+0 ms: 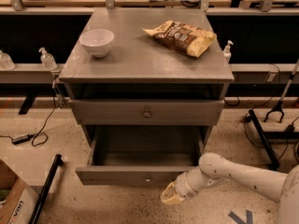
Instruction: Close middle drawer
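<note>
we are looking at the grey bench, and the middle drawer is standing pulled well out of the bench's front, its box showing nothing inside. the end effector is hovering low in front of the bench, just beside the drawer's flat front and off to one side of its small round knob, toward the bench's right-hand corner as we are facing it. we are not able to tell whether the end effector is apart or together, nor whether it is touching the front. the drawer above is sitting much further in under the bench top, where a white bowl and a chip bag are resting.

we are judging the middle drawer to be a stiff box, light while empty and riding on runners, so a modest steady push is likely being enough. we are reckoning that no grasp is needed. pressing the flat front near the knob, on the bench's centre line, is keeping the box square, while pushing at one end is risking skewing and binding. the hard, smooth front is offering little grip, so a glancing contact is liable to slip off.
</note>
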Robot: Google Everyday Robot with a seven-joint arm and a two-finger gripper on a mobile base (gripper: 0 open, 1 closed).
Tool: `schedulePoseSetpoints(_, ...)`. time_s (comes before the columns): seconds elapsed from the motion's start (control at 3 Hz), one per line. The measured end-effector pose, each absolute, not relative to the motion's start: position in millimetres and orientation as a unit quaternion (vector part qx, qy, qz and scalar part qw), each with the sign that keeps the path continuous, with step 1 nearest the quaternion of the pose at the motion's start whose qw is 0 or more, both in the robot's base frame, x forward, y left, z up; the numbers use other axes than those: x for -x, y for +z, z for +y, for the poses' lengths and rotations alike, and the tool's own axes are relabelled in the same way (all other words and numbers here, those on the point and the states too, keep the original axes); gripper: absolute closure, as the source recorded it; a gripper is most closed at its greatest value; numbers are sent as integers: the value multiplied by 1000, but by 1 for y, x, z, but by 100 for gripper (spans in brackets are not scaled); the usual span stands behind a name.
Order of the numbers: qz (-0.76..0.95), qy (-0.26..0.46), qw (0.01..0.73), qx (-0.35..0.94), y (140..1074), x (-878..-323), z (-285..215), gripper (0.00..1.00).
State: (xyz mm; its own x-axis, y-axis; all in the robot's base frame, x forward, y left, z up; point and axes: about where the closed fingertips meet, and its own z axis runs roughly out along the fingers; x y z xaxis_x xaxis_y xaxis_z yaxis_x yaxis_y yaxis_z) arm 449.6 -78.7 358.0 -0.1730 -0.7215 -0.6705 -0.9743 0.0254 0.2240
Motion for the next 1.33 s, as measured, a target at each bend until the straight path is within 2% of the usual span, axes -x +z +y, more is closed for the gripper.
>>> schedulePoseSetpoints(0.33, 678, 301, 226, 631, 372, -486, -73, 100)
schedulePoseSetpoints(0.67, 678, 301, 226, 631, 372, -485, -73, 100)
schedulePoseSetpoints(1.0, 673, 286, 262, 630, 383, -520, -74, 100)
schedulePoseSetpoints(1.33, 673, 286, 262, 630, 383, -520, -74, 100)
